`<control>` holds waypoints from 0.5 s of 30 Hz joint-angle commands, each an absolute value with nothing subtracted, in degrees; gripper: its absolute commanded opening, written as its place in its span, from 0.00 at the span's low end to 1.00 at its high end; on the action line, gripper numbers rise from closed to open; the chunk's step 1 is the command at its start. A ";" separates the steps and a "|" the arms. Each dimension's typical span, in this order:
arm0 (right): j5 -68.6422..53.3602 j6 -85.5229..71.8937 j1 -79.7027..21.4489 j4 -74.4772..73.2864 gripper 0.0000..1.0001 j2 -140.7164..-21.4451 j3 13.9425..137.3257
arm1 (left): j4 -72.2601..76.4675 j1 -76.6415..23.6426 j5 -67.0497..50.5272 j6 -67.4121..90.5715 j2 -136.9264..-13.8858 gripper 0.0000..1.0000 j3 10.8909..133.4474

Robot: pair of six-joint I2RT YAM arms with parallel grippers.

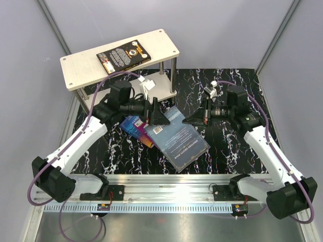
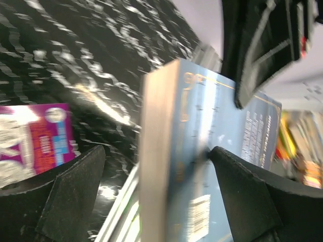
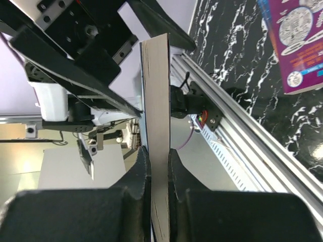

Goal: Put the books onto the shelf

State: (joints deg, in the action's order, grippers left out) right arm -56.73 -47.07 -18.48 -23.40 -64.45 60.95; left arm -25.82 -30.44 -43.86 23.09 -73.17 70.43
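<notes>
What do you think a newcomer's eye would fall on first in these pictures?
The blue book at mid-table stands out: the right gripper is clamped on one edge, while the left gripper stands wide open around the opposite edge. Next comes the black book, lying flat on the top board of the shelf at the back left. A purple book lies on the marbled table, partly under the blue one.
</notes>
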 commanded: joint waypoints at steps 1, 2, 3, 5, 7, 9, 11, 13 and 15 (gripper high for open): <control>-62.67 -54.83 -18.81 -15.48 0.00 -62.05 63.20 | -21.71 -32.34 -52.37 25.22 -72.77 0.88 69.88; -62.84 -55.37 -18.81 -14.95 0.00 -61.62 62.67 | -21.10 -32.26 -53.08 25.83 -72.51 0.88 68.65; -63.02 -55.72 -18.81 -14.59 0.00 -61.35 62.49 | -20.05 -32.34 -53.52 26.45 -72.25 0.84 68.12; -62.93 -56.51 -18.81 -13.89 0.00 -60.74 61.79 | -19.52 -32.34 -53.70 27.42 -71.81 0.77 67.15; -62.93 -55.82 -18.90 -14.32 0.00 -60.56 61.44 | -17.06 -32.26 -54.84 29.61 -70.76 0.64 65.48; -62.84 -55.11 -18.81 -15.11 0.00 -60.56 60.74 | -13.28 -32.34 -55.98 32.50 -69.70 0.44 64.17; -62.67 -54.76 -18.81 -15.12 0.00 -60.56 60.03 | -13.27 -32.34 -55.37 33.04 -69.17 0.27 64.42; -62.40 -54.67 -18.81 -15.29 0.00 -60.64 59.85 | -14.85 -32.34 -54.85 32.70 -69.17 0.00 65.64; -61.35 -54.49 -18.81 -16.17 0.00 -60.82 60.38 | -16.87 -32.52 -53.80 32.17 -68.82 0.00 66.79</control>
